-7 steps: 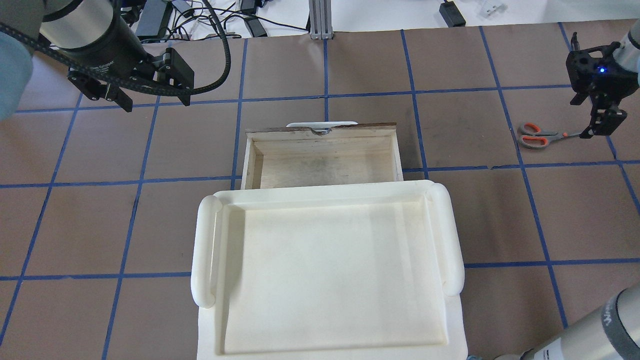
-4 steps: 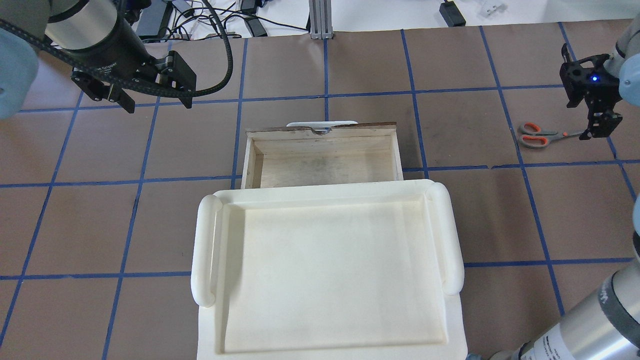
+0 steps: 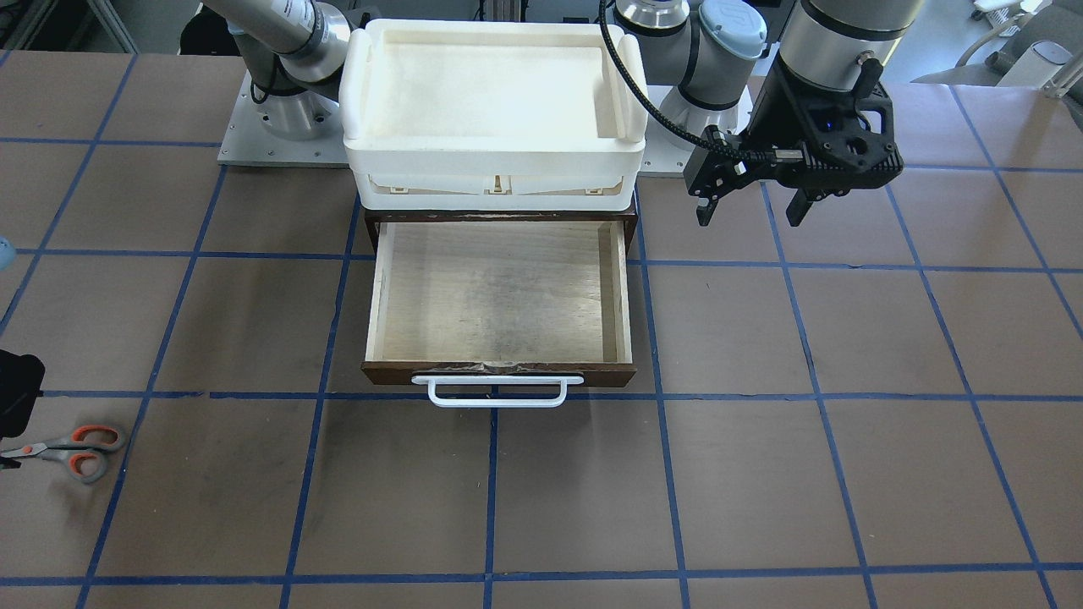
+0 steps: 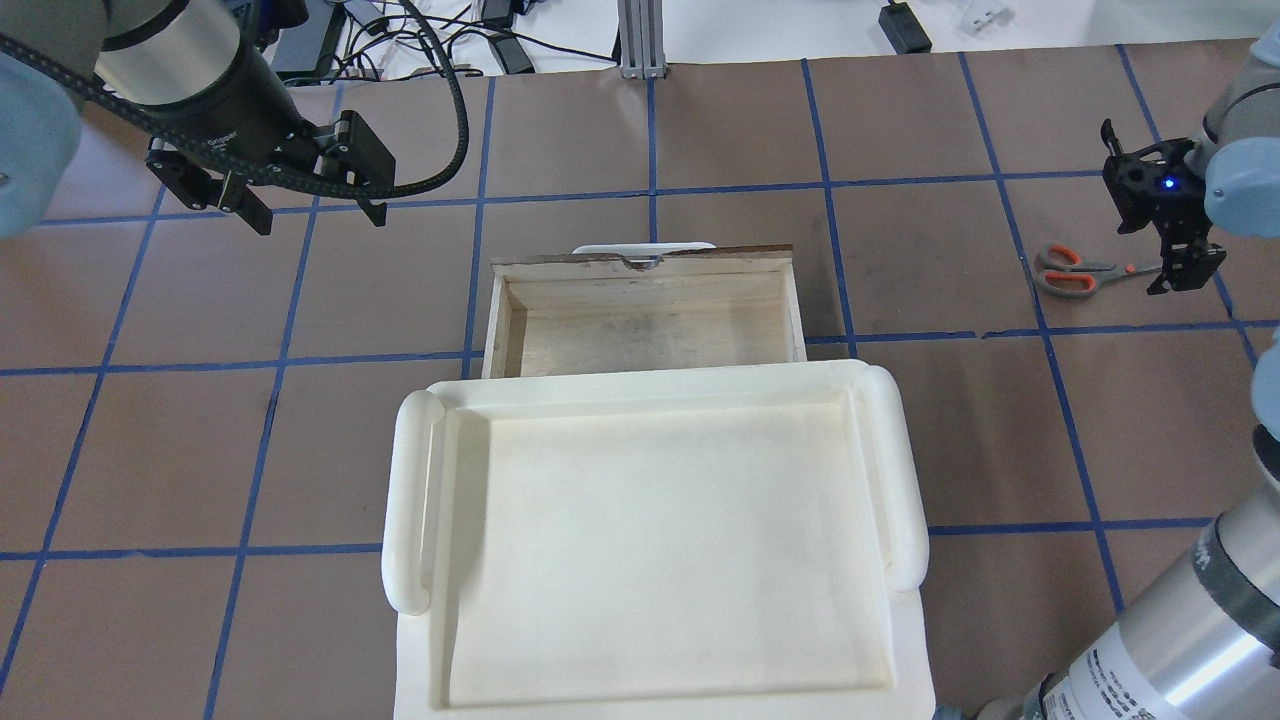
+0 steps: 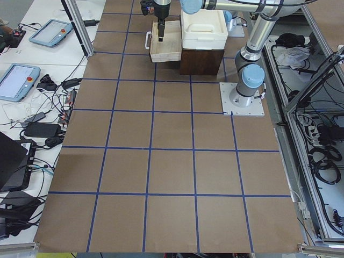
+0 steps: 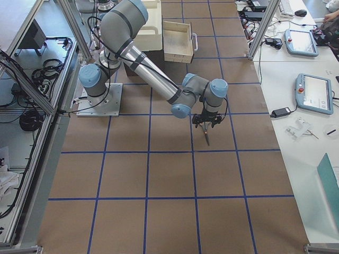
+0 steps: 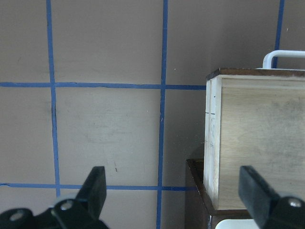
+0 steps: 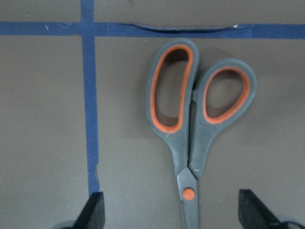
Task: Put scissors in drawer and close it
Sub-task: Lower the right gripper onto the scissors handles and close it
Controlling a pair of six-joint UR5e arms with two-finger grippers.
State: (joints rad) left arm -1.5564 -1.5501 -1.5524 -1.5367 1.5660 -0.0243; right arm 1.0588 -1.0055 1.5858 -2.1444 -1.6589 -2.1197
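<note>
The right gripper's (image 4: 1185, 268) fingers (image 8: 95, 212) are spread wide. Only their tips show, at the bottom corners of the wrist view. The scissors (image 8: 188, 162) lie flat on the table (image 4: 900, 130) between them, touching neither finger. They are closed, with the loops pointing away from the gripper. The pivot is level with the fingertips, and the blades are cut off by the bottom edge. The fingers seem close over the table, but no view shows the gap clearly. In the front view this gripper is mostly cut off at the left edge.

The left gripper (image 4: 320, 218) is also spread and holds nothing. It hangs over bare table near the drawer's (image 4: 650, 320) side. Its wrist view shows only one corner of the drawer.

The drawer is pulled out and its plywood floor is bare, well apart from the scissors. Its handle (image 3: 497, 391) faces away from the robot. A white bin (image 3: 491, 161) sits on the cabinet above and hides the drawer's rear part from overhead.
</note>
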